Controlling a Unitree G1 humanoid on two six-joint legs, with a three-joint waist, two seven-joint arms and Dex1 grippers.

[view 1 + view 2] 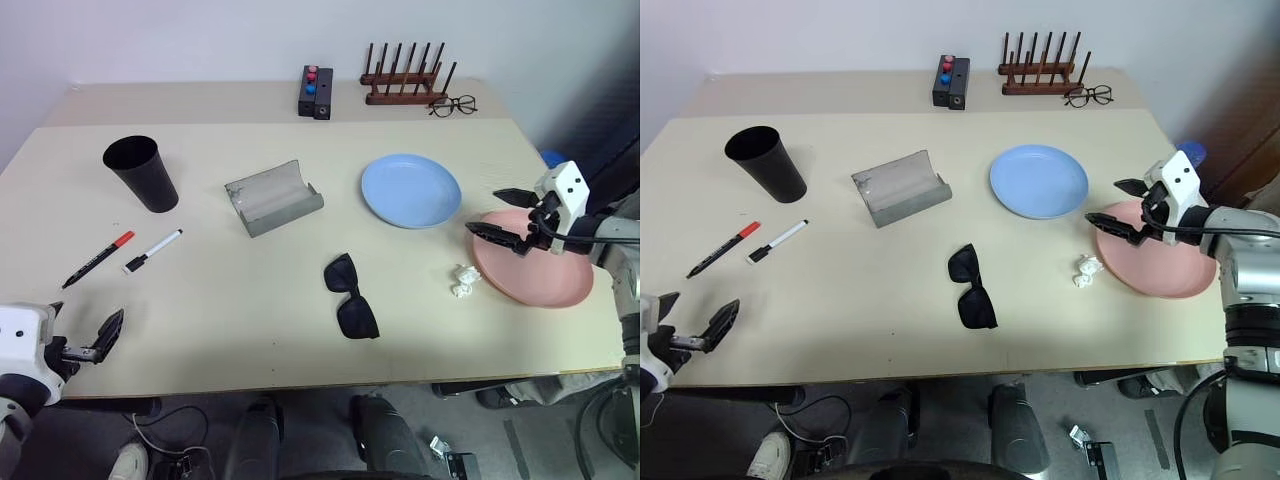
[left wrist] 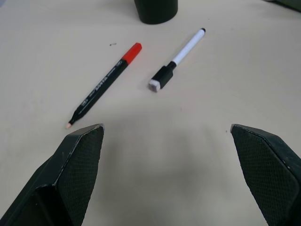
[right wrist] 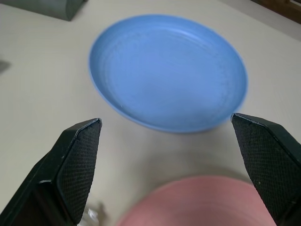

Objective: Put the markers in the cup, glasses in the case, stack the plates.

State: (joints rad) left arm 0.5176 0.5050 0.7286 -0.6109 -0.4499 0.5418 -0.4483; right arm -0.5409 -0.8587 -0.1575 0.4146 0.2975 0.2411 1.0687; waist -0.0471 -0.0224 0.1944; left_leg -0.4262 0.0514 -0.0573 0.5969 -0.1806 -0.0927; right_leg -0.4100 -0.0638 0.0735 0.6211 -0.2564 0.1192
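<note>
table [image 1: 250, 330]: beige top, everything sits on it
grey case [image 1: 272, 198]: open, lying empty mid-table; used as landmark below
black cup [image 1: 141, 172]: upright, well left of the case
red-capped marker [image 1: 98, 258]: flat on table, left and nearer than the case, in front of the cup
white marker [image 1: 152, 250]: black cap, flat, just beside the red-capped marker on its case side, not touching
black sunglasses [image 1: 351, 296]: folded, flat, near side of the case and slightly right
blue plate [image 1: 411, 189]: right of the case, empty
pink plate [image 1: 535, 262]: far right of the case, beyond the blue plate, apart from it
crumpled paper [image 1: 463, 280]: white, just beside the pink plate's left rim
left gripper [image 1: 85, 345]: fingers spread wide, empty, at the near left table edge, pointing toward the markers
right gripper [image 1: 500, 213]: fingers spread wide, holding nothing, over the pink plate's left rim, aimed at the blue plate
wire spectacles [image 1: 453, 105]: far right behind the case, by a wooden rack [image 1: 405, 83]
button box [image 1: 316, 92]: black, behind the case
</note>
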